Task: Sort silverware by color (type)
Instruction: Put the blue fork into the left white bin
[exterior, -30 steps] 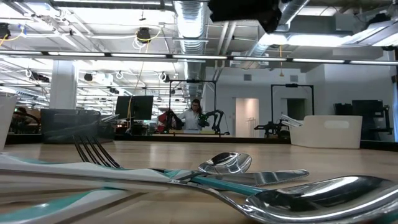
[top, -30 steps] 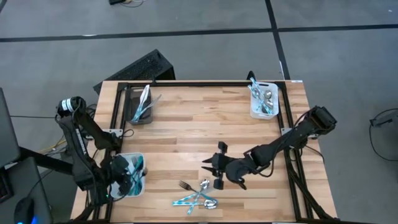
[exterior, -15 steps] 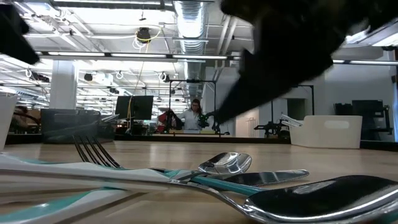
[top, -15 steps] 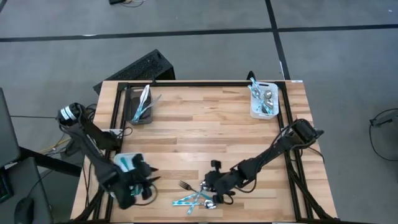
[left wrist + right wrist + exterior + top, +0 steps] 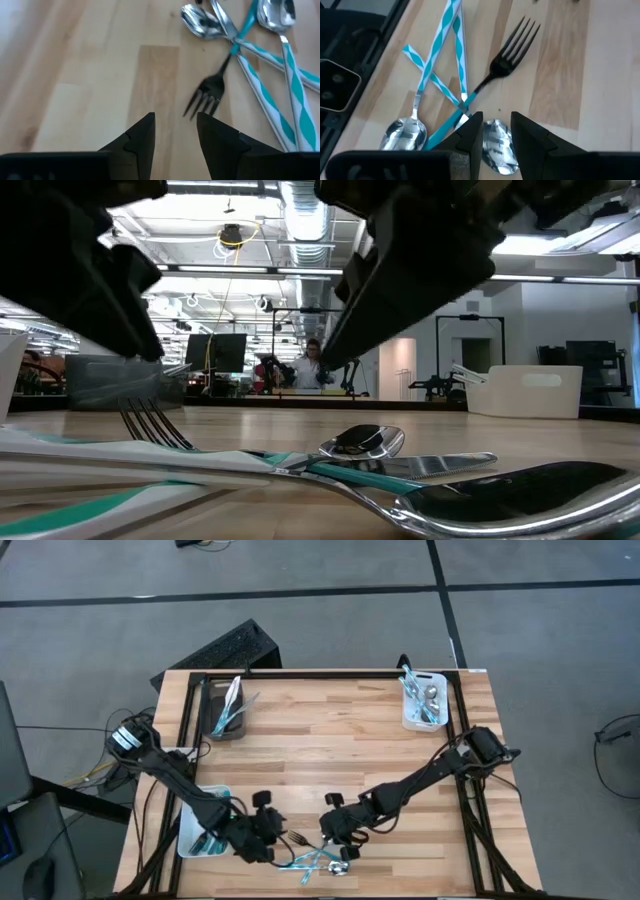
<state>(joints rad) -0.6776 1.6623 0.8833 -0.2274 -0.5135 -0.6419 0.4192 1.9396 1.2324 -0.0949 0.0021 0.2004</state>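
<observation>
A small heap of silverware (image 5: 320, 858) lies near the table's near edge: teal-and-white striped handles (image 5: 436, 47), shiny spoons (image 5: 365, 442) and a dark-tined fork (image 5: 205, 95), crossed over one another flat on the wood. My left gripper (image 5: 268, 830) hovers open just left of the heap, its fingers (image 5: 145, 132) pointing at the fork with nothing between them. My right gripper (image 5: 335, 838) hangs open over the heap's right side. A shiny spoon bowl (image 5: 496, 145) shows in the gap between its fingers (image 5: 472, 132). In the low view both grippers stay above the silverware.
A white bin (image 5: 195, 835) with teal-handled pieces stands at the near left, right behind my left arm. A dark bin (image 5: 228, 710) with silverware is at the far left, and another white bin (image 5: 425, 700) is at the far right. Bare wood fills the table's middle.
My left gripper has swung from over the near-left white bin toward the table's right, sinking and rolling, and now sits beside the heap. My right gripper has come down and toward the near edge, onto the heap's right side. The silverware has not moved.
</observation>
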